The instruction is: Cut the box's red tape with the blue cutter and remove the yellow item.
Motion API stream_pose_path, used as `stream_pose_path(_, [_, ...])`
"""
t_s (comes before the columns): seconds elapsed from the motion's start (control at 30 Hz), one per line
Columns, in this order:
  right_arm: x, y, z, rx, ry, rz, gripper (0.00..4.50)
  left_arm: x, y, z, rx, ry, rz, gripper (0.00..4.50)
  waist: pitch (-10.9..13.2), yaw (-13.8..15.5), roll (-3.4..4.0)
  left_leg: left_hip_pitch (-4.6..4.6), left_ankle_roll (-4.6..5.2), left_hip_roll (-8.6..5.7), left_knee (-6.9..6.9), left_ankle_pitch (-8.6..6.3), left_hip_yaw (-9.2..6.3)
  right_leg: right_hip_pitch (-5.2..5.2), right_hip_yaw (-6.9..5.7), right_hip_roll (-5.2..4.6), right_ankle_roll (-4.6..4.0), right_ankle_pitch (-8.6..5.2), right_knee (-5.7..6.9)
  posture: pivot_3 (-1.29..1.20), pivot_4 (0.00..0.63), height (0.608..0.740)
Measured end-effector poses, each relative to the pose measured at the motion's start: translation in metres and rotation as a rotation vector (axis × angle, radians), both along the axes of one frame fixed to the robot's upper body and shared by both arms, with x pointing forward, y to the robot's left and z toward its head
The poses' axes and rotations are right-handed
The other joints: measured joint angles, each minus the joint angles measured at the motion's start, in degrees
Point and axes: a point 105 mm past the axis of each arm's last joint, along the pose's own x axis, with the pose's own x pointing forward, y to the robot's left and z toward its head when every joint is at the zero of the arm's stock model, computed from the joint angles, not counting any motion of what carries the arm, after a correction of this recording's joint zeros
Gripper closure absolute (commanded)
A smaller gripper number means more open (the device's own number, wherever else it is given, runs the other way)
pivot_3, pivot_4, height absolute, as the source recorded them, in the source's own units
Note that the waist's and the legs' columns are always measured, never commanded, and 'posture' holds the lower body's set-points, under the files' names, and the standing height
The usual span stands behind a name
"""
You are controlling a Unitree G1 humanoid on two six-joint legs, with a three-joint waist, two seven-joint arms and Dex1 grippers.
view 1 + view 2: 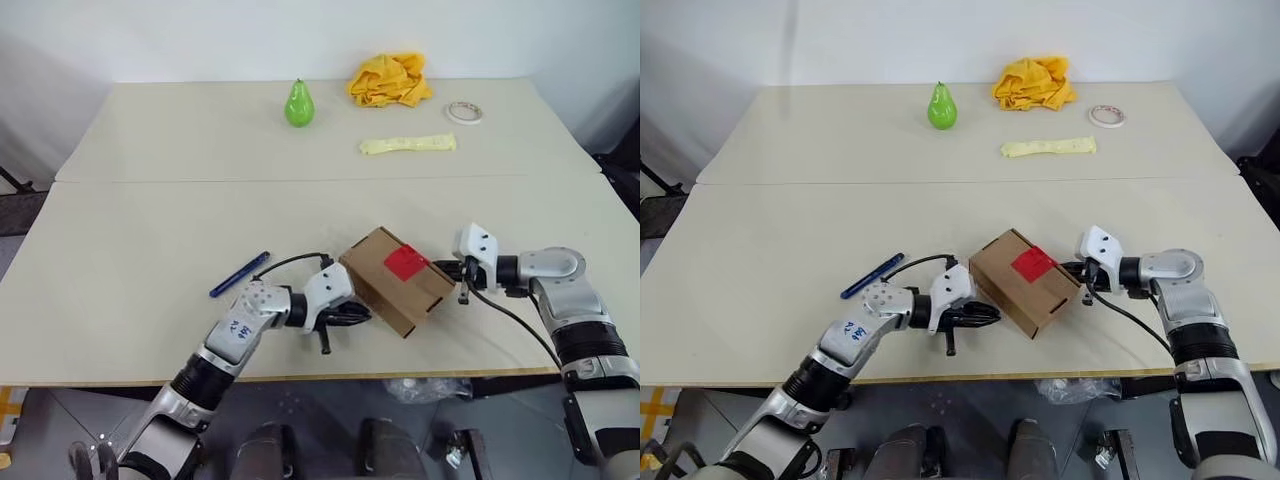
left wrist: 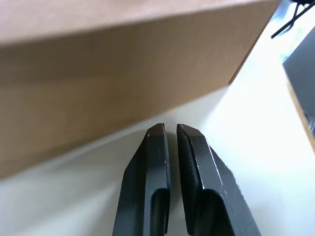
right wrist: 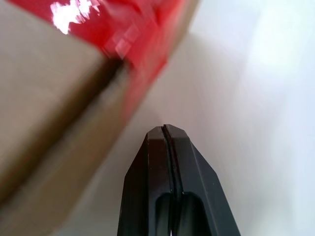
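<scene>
Box (image 1: 396, 280) sits between the nearly closed left claw (image 2: 170, 130) and closed right claw (image 3: 164, 128).

The yellow item cannot be seen; the box (image 1: 395, 280) stands closed near the table's (image 1: 120, 230) front edge, its contents hidden. The left wrist view cuts the box off at its edges, showing one plain wall only. In the right wrist view the red tape (image 3: 133, 34) is blurred and cropped, its edge condition indeterminate. The blue cutter (image 1: 240, 274) is too small to show a blade. The right gripper's (image 1: 447, 268) tips are distinct against the table.
</scene>
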Motion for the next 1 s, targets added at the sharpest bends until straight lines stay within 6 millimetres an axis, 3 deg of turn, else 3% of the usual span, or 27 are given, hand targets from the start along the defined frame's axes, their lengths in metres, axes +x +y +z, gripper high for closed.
stream_pose_path(0.03, [-0.001, -0.003, 0.002, 0.018, -0.005, -0.005, 4.50, -0.002, 0.009, 0.001, -0.004, 0.012, 0.020, 4.09, 0.0, -0.1, 0.01, 0.01, 0.00, 0.01, -0.03, 0.00, 0.01, -0.02, 0.03, 0.00, 0.00, 0.00, 0.00, 0.00, 0.150, 0.740])
stream_pose_path(0.13, [-0.010, -0.023, 0.019, 0.126, -0.009, -0.051, 3.94, -0.011, 0.048, 0.007, -0.024, 0.047, 0.105, 3.23, 0.0, 0.0, 0.04, 0.01, 0.00, 0.04, -0.14, 0.00, -0.04, -0.06, 0.03, 0.00, -0.01, 0.00, 0.01, 0.00, 0.150, 0.740])
stream_pose_path(0.3, [-0.053, -0.038, 0.057, 0.241, -0.075, -0.005, 2.23, -0.042, 0.127, 0.036, -0.135, 0.015, 0.257, 1.67, 0.0, 0.1, 0.03, 0.04, 0.05, 0.12, -0.17, -0.07, -0.04, 0.00, 0.01, -0.08, -0.02, -0.01, -0.12, 0.00, 0.150, 0.740])
stream_pose_path(0.37, [-0.070, -0.029, 0.061, 0.266, -0.081, 0.034, 1.51, -0.049, 0.158, 0.048, -0.164, -0.034, 0.328, 1.02, 0.0, 0.1, 0.03, 0.05, 0.06, 0.14, -0.15, -0.09, -0.04, 0.00, 0.00, -0.08, -0.04, -0.02, -0.16, 0.00, 0.150, 0.740])
stream_pose_path(0.43, [-0.095, -0.012, 0.064, 0.301, -0.070, 0.114, 0.82, -0.058, 0.215, 0.055, -0.119, -0.054, 0.484, 0.40, 0.0, 0.1, 0.03, 0.09, 0.00, 0.15, -0.18, -0.13, -0.05, -0.03, -0.04, -0.06, -0.16, -0.09, -0.12, 0.00, 0.150, 0.740])
stream_pose_path(0.5, [-0.107, 0.004, 0.075, 0.357, -0.131, 0.164, 0.08, -0.070, 0.263, 0.061, -0.073, -0.068, 0.616, 0.00, 0.0, -0.2, 0.03, 0.13, -0.01, 0.14, -0.22, -0.21, 0.02, -0.07, -0.02, -0.07, -0.18, -0.09, -0.28, 0.00, 0.150, 0.740])
stream_pose_path(0.67, [-0.128, 0.041, 0.090, 0.452, -0.162, 0.269, 0.03, -0.104, 0.331, 0.042, 0.015, 0.000, 0.792, 0.00, 0.0, 0.0, -0.07, 0.15, -0.07, 0.33, -0.26, -0.44, 0.06, -0.11, -0.04, -0.08, -0.25, -0.11, -0.37, 0.00, 0.150, 0.740])
stream_pose_path(0.77, [-0.131, 0.051, 0.090, 0.472, -0.155, 0.285, 0.03, -0.117, 0.350, 0.039, 0.033, 0.018, 0.847, 0.00, -0.1, 0.6, -0.21, 0.12, -0.01, 0.33, -0.26, -0.54, 0.06, -0.11, -0.17, -0.17, -0.26, -0.11, -0.46, 0.00, 0.150, 0.740])
stream_pose_path(0.87, [-0.131, 0.050, 0.088, 0.481, -0.157, 0.267, 0.03, -0.122, 0.349, 0.038, 0.060, 0.028, 0.829, 0.00, -0.1, 1.0, -0.29, 0.11, 0.04, 0.30, -0.26, -0.59, 0.11, -0.10, -0.18, -0.21, -0.26, -0.11, -0.48, 0.00, 0.150, 0.740])
stream_pose_path(0.93, [-0.133, 0.047, 0.081, 0.474, -0.138, 0.247, 0.03, -0.117, 0.342, 0.041, 0.057, 0.015, 0.813, 0.00, -0.1, 1.4, -0.30, 0.11, 0.04, 0.31, -0.26, -0.62, 0.12, -0.08, -0.26, -0.20, -0.26, -0.11, -0.47, 0.00, 0.150, 0.740])
stream_pose_path(1.0, [-0.134, 0.044, 0.080, 0.453, -0.143, 0.247, 0.03, -0.098, 0.321, 0.048, 0.028, -0.031, 0.749, 0.00, -0.2, 1.8, -0.28, 0.11, 0.07, 0.28, -0.25, -0.60, 0.12, -0.05, -0.25, -0.21, -0.25, -0.11, -0.46, 0.00, 0.150, 0.740])
